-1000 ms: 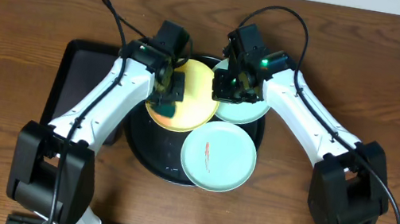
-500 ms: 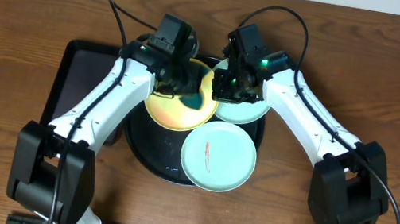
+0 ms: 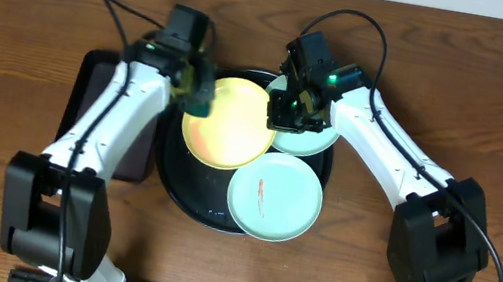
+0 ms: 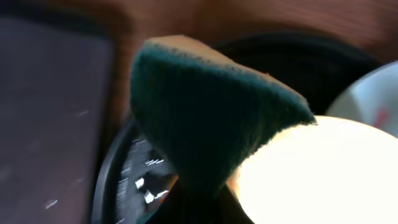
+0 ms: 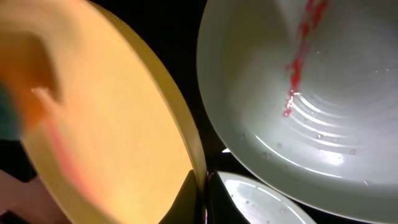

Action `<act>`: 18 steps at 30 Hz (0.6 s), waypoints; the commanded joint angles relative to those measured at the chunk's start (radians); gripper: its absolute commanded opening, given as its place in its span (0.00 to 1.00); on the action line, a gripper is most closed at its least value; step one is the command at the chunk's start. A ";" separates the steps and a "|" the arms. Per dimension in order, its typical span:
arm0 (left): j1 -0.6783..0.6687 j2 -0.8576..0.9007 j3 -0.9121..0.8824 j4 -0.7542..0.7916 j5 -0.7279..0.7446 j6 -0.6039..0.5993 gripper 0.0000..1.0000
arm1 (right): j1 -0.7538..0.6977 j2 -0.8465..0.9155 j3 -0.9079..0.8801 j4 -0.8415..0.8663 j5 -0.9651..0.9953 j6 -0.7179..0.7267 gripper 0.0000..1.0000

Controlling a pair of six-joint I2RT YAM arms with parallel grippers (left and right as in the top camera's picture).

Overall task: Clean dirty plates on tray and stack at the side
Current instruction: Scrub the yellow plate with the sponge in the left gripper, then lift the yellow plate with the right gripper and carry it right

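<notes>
The pale yellow plate (image 3: 227, 122) is tilted over the round black tray (image 3: 184, 194). My right gripper (image 3: 279, 112) is shut on its right rim, and the plate also shows in the right wrist view (image 5: 112, 124). My left gripper (image 3: 195, 99) is shut on a green and yellow sponge (image 4: 205, 118) at the plate's left edge. A blue-green plate with a red smear (image 3: 274, 196) lies at the tray's front and shows in the right wrist view (image 5: 323, 93). A second blue-green plate (image 3: 308, 135) lies under my right gripper.
A rectangular black tray (image 3: 90, 105) lies left of the round tray, under my left arm. Brown wooden table (image 3: 499, 109) surrounds both trays.
My left gripper has moved with the sponge from the middle of the yellow plate to its left edge. My right gripper has kept still on the rim.
</notes>
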 commanded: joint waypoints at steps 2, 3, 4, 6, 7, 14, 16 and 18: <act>0.025 -0.053 0.093 -0.078 -0.039 -0.002 0.07 | -0.006 -0.010 0.008 -0.011 0.049 -0.050 0.01; 0.025 -0.062 0.094 -0.094 -0.039 -0.002 0.07 | -0.005 -0.011 0.008 -0.015 0.071 -0.050 0.01; 0.025 -0.069 0.094 -0.109 -0.039 -0.002 0.07 | -0.003 -0.013 0.008 -0.020 0.097 -0.057 0.01; 0.025 -0.079 0.094 -0.144 -0.039 -0.002 0.08 | 0.004 -0.020 0.008 -0.031 0.154 -0.068 0.01; 0.025 -0.080 0.094 -0.159 -0.039 -0.003 0.08 | 0.008 -0.024 0.008 -0.040 0.188 -0.068 0.01; 0.038 -0.080 0.093 -0.176 -0.040 -0.069 0.07 | 0.063 -0.092 0.008 -0.065 0.437 -0.101 0.01; 0.048 -0.080 0.093 -0.169 -0.040 -0.090 0.07 | 0.090 -0.116 0.008 -0.064 0.515 -0.101 0.01; 0.065 -0.080 0.093 -0.165 -0.040 -0.108 0.07 | 0.125 -0.145 0.008 -0.060 0.613 -0.101 0.01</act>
